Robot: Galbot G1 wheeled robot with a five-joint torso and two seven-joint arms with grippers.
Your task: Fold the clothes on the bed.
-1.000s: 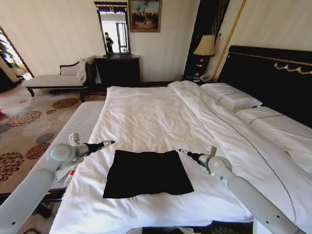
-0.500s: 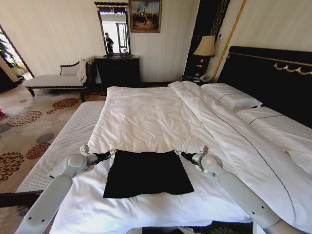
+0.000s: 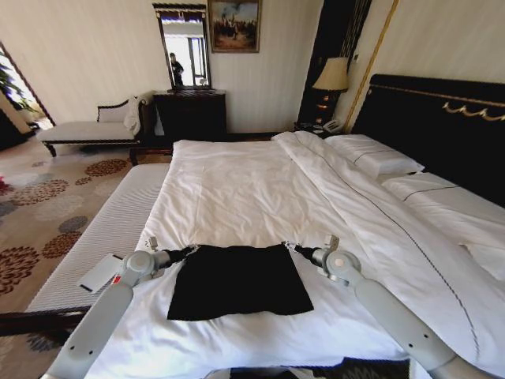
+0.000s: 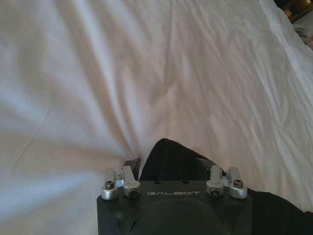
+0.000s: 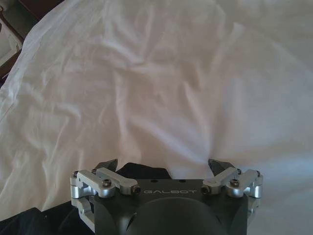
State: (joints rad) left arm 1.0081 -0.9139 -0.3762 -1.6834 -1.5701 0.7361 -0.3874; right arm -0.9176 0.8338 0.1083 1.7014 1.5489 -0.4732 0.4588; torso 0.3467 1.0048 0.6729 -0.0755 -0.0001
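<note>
The clothes, one black T-shirt, lie folded into a flat rectangle on the white duvet of the bed, near its front edge. My left gripper is at the shirt's far left corner. In the left wrist view the left gripper is open, and a hump of black cloth rises between its fingers. My right gripper is at the far right corner. The right wrist view shows the right gripper wide open, with black cloth just inside one finger.
A pale ribbed bench runs along the bed's left side with a white card on it. Pillows and the dark headboard are at the right. A chaise, a dark dresser and a lamp stand behind.
My left arm has moved down to the shirt's far left corner. My right gripper has moved slightly left onto the far right corner.
</note>
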